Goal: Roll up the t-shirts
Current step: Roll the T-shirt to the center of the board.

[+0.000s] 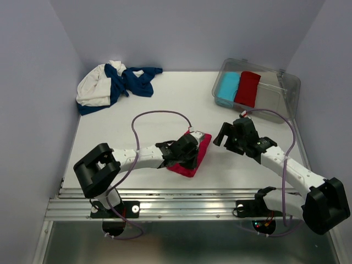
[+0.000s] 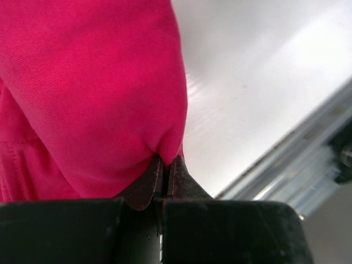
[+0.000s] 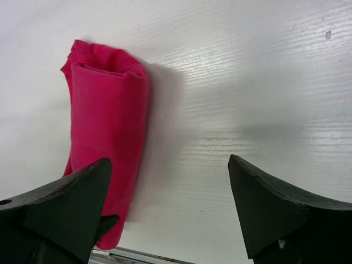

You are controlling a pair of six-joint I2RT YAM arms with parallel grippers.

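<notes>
One pink t-shirt (image 3: 107,126) clenched in left end effector (image 2: 165,160); right end effector (image 3: 168,176) released nearby; bin (image 1: 275,98) beyond.

We see a clear bin (image 1: 273,97) at the table's (image 1: 181,93) far right holding a light-blue roll (image 1: 228,87) beside a darker red roll (image 1: 247,88).

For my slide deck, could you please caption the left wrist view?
Left gripper shut on a fold of the pink-red t-shirt, white table beside it.
</notes>
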